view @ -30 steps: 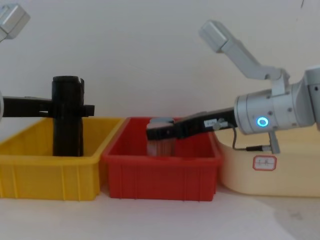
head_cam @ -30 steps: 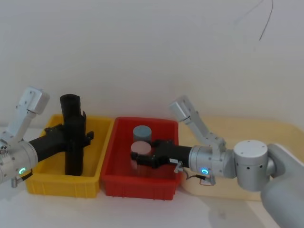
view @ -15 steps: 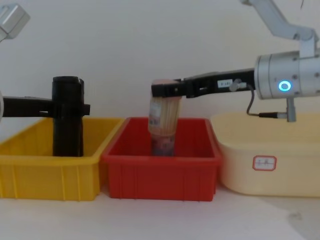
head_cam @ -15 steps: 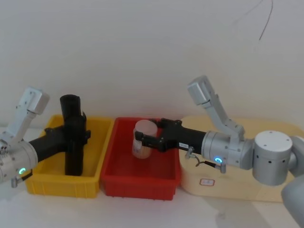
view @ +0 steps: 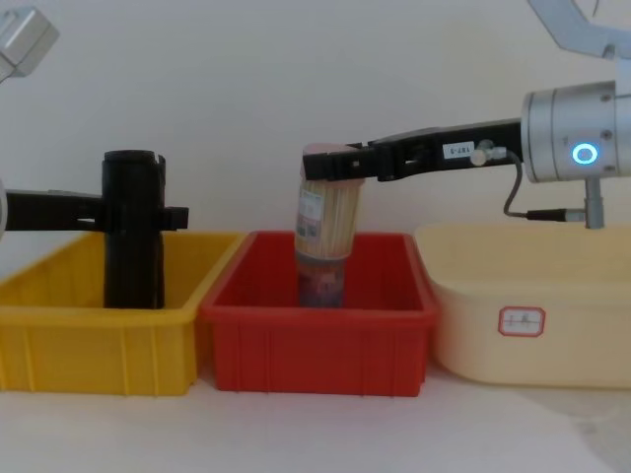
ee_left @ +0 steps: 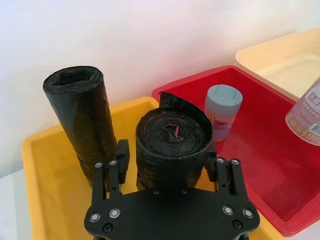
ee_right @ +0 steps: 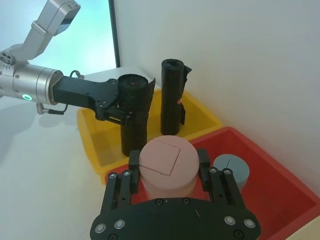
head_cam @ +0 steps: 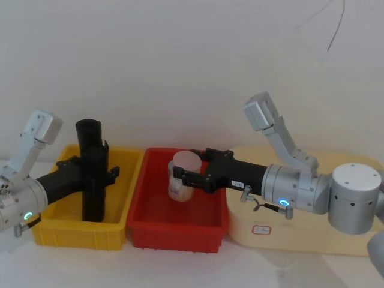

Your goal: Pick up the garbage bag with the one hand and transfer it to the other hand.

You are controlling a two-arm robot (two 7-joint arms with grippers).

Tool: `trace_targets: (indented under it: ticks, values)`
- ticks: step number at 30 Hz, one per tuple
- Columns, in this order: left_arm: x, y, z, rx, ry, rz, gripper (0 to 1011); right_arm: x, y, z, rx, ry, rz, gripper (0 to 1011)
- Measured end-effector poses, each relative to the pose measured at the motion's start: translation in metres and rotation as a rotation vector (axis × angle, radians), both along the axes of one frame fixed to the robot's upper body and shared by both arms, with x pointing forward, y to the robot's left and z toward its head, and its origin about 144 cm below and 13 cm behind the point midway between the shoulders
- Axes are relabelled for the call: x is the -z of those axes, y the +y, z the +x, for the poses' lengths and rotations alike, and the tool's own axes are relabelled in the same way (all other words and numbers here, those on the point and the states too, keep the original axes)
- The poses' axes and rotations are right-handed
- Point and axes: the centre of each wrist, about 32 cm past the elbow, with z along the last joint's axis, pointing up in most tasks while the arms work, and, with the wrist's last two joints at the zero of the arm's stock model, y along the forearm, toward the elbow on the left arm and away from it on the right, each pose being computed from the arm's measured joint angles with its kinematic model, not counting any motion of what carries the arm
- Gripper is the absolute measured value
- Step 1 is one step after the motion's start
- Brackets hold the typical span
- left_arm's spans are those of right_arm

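Observation:
The garbage bag (ee_left: 172,142), a matte-black roll, stands upright in the yellow bin (head_cam: 78,231). My left gripper (head_cam: 102,171), green-lit, is open around its upper half, a finger on each side. A look-alike roll (ee_left: 80,117) stands just behind it. From the chest the two rolls (view: 133,232) overlap, and the bin wall hides their bases. My right gripper (head_cam: 183,175), blue-lit with a white label, is shut on a pink-lidded jar (ee_right: 167,162) of sticks. That jar (view: 325,222) hangs tilted above the red bin (view: 315,345), apart from the rolls.
A grey-lidded jar (ee_left: 222,110) stands in the red bin, below and behind the raised jar. A cream tub (view: 532,296) sits right of the red bin, under the right arm. The three containers stand side by side against a white wall.
The right gripper has lifted the pink-lidded jar out of the red bin, and the arm now reaches level above the cream tub. The left gripper and the roll have barely moved.

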Motion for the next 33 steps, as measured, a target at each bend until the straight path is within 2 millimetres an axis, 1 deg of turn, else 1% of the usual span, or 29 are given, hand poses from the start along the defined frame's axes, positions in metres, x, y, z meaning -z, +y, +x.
trace_targets:
  ticks: [1,2,5,6,15,21,22,23,24,26,27,28,29,30,33]
  values:
    - [0.0000,0.0000,0.0000,0.000,0.000,0.000,872,0.0000,0.0000,0.0000,0.000,0.000,0.000,650]
    - [0.0000,0.0000,0.0000,0.000,0.000,0.000,921,-0.0004,-0.0002,-0.0005,-0.002,0.000,-0.001,650]
    - [0.0000,0.0000,0.0000,0.000,0.000,0.000,967,-0.0012,-0.0005,-0.0012,-0.007,0.000,-0.004,650]
    - [0.0000,0.0000,0.0000,0.000,0.000,0.000,1000,-0.0013,-0.0005,-0.0014,-0.008,0.000,-0.005,650]
    - [0.0000,0.0000,0.0000,0.000,0.000,0.000,1001,-0.0026,-0.0011,-0.0020,-0.014,0.001,-0.012,650]
    - [0.0000,0.0000,0.0000,0.000,0.000,0.000,893,-0.0032,-0.0017,-0.0020,-0.015,0.003,-0.015,650]
    - [0.0000,0.0000,0.0000,0.000,0.000,0.000,844,-0.0034,-0.0018,-0.0019,-0.016,0.003,-0.016,650]
    - [0.0000,0.0000,0.0000,0.000,0.000,0.000,828,-0.0035,-0.0018,-0.0019,-0.016,0.002,-0.016,650]
    - [0.0000,0.0000,0.0000,0.000,0.000,0.000,776,-0.0035,-0.0019,-0.0019,-0.015,0.003,-0.016,650]
    - [0.0000,0.0000,0.0000,0.000,0.000,0.000,741,-0.0036,-0.0022,-0.0018,-0.015,0.003,-0.017,650]
    - [0.0000,0.0000,0.0000,0.000,0.000,0.000,701,-0.0038,-0.0026,-0.0017,-0.014,0.003,-0.016,650]
    - [0.0000,0.0000,0.0000,0.000,0.000,0.000,701,-0.0038,-0.0026,-0.0017,-0.014,0.003,-0.016,650]
    - [0.0000,0.0000,0.0000,0.000,0.000,0.000,644,-0.0041,-0.0030,-0.0016,-0.012,0.002,-0.016,650]
    - [0.0000,0.0000,0.0000,0.000,0.000,0.000,632,-0.0042,-0.0034,-0.0015,-0.010,0.002,-0.016,650]
    - [0.0000,0.0000,0.0000,0.000,0.000,0.000,508,-0.0047,-0.0055,-0.0013,0.007,-0.004,-0.017,650]
